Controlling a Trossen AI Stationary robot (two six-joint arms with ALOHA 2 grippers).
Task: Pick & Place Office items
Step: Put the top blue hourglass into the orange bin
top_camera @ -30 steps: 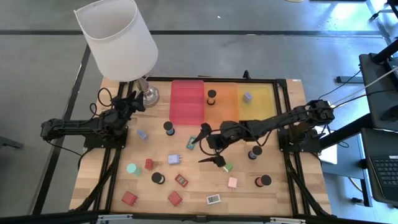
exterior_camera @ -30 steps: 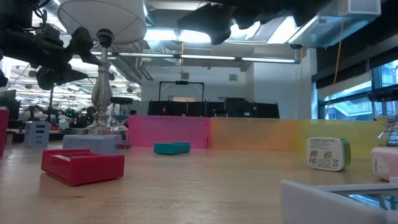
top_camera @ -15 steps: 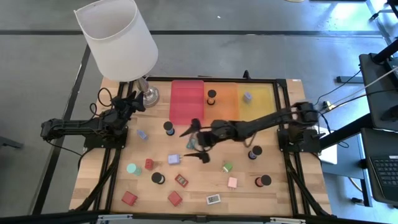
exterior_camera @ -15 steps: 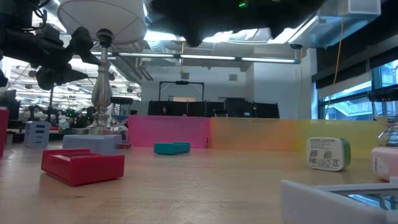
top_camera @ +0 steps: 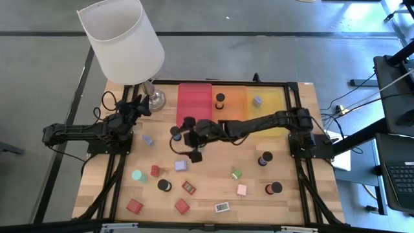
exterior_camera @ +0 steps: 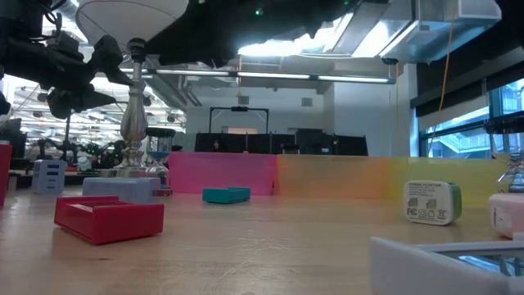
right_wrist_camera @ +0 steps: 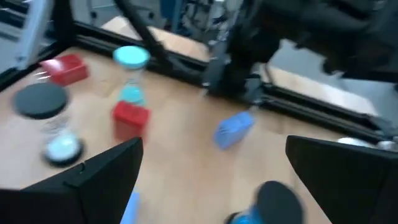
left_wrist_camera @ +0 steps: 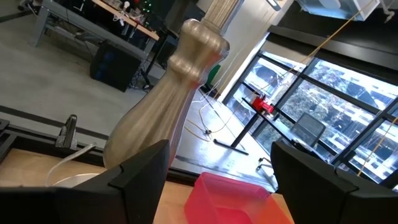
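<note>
black cylinder (top_camera: 176, 133) just beside open right end effector (top_camera: 183, 138)

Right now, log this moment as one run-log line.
right gripper: open, above table centre, holding nothing | left gripper: open, beside lamp base | orange tray: one black cylinder

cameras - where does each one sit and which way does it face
High: overhead, straight down; both arms, right gripper open.
Low: table-top height, facing the room; red flat block nearby.
Left wrist: beside the lamp base, left gripper open.
Right wrist: facing the left arm's base.
Shared: high and left wrist both show the red tray.
</note>
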